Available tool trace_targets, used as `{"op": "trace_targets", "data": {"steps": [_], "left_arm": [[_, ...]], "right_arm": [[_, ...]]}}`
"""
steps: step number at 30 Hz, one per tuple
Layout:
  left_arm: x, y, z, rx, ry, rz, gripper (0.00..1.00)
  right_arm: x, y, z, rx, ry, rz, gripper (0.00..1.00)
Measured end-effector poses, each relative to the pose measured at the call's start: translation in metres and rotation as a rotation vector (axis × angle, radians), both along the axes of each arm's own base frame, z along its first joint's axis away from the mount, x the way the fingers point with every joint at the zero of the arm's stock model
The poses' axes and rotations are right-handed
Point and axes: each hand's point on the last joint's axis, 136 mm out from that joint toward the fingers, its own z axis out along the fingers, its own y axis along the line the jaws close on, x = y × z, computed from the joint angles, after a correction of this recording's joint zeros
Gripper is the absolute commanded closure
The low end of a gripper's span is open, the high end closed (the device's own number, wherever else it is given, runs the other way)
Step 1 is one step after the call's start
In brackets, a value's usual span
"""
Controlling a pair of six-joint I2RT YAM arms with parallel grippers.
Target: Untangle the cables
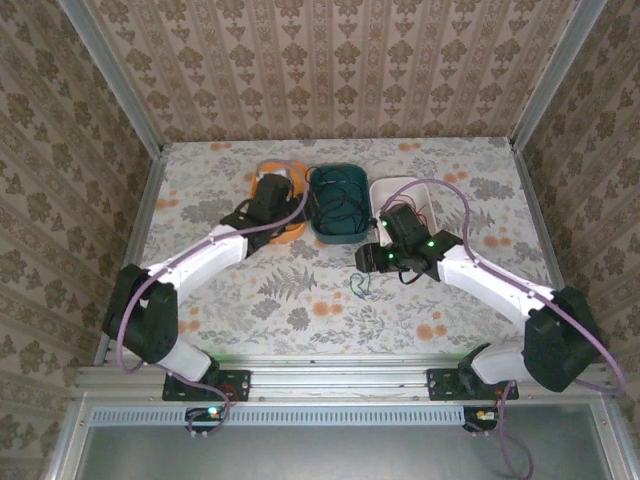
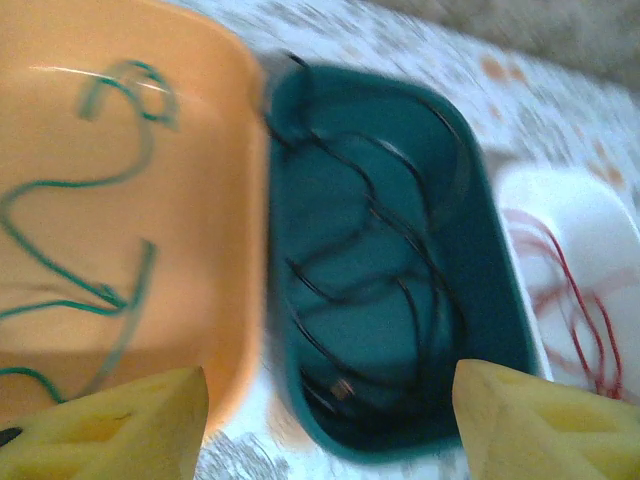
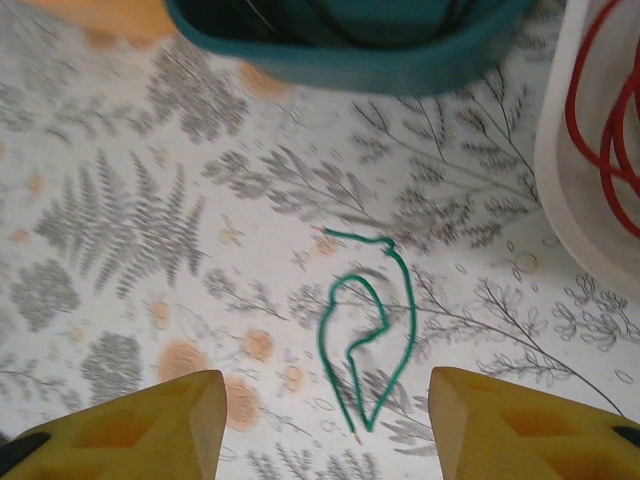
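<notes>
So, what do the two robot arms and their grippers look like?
Both arms have white links and black joints: the left arm, the right arm. A thick purple cable runs along each. The left gripper and right gripper have yellow wedge-shaped fingers.

Middle tub (image 3: 340, 62): teal, black cables (image 2: 405, 240) inside.
Tub left of it (image 2: 200, 150): orange, with a green cable (image 2: 70, 185).
Tub right of it (image 3: 560, 200): white, with a red cable (image 3: 573, 100).
Cloth in front of it (image 3: 130, 230): pale, grey ferns and orange blossoms, a loose green cable (image 3: 411, 310) on top.
Walls (image 1: 340, 60): beige damask paper.
Arms (image 1: 215, 248): white and black.
</notes>
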Motion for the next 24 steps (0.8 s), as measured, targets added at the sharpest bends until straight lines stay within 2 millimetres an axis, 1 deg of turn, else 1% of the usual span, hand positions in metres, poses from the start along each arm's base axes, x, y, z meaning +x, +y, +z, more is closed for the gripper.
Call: {"op": "trace_targets", "data": {"steps": [1, 3, 5, 7, 10, 13, 16, 20, 22, 24], "left_arm": [[-0.013, -0.013, -0.006, 0.023, 0.003, -0.071, 0.35], [-0.036, -0.031, -0.025, 0.073, 0.027, -0.188, 0.35], [-0.058, -0.045, -0.05, 0.14, 0.069, -0.293, 0.35], [-0.075, -0.056, -0.075, 0.212, 0.106, -0.379, 0.35], [-0.098, -0.063, -0.11, 0.32, 0.163, -0.473, 0.35], [-0.11, -0.062, -0.131, 0.386, 0.203, -0.52, 0.34], [-0.112, -0.058, -0.136, 0.413, 0.209, -0.532, 0.34], [-0.111, -0.059, -0.135, 0.422, 0.192, -0.549, 0.33], [-0.112, -0.059, -0.135, 0.42, 0.186, -0.564, 0.33], [-0.116, -0.059, -0.135, 0.415, 0.181, -0.584, 0.32]], "right_arm": [[-0.001, -0.001, -0.009, -0.02, 0.023, 0.001, 0.46], [-0.003, -0.004, -0.027, -0.06, 0.067, 0.004, 0.48], [-0.006, -0.007, -0.044, -0.098, 0.114, 0.006, 0.5], [-0.008, -0.009, -0.058, -0.124, 0.149, 0.008, 0.52], [-0.011, -0.011, -0.072, -0.15, 0.19, 0.011, 0.55], [-0.012, -0.011, -0.085, -0.167, 0.218, 0.011, 0.6], [-0.012, -0.011, -0.095, -0.179, 0.239, 0.009, 0.7], [-0.009, -0.012, -0.098, -0.179, 0.231, 0.002, 0.91], [-0.007, -0.01, -0.098, -0.169, 0.22, 0.001, 0.98], [-0.007, -0.01, -0.098, -0.162, 0.212, -0.002, 1.0]]}}
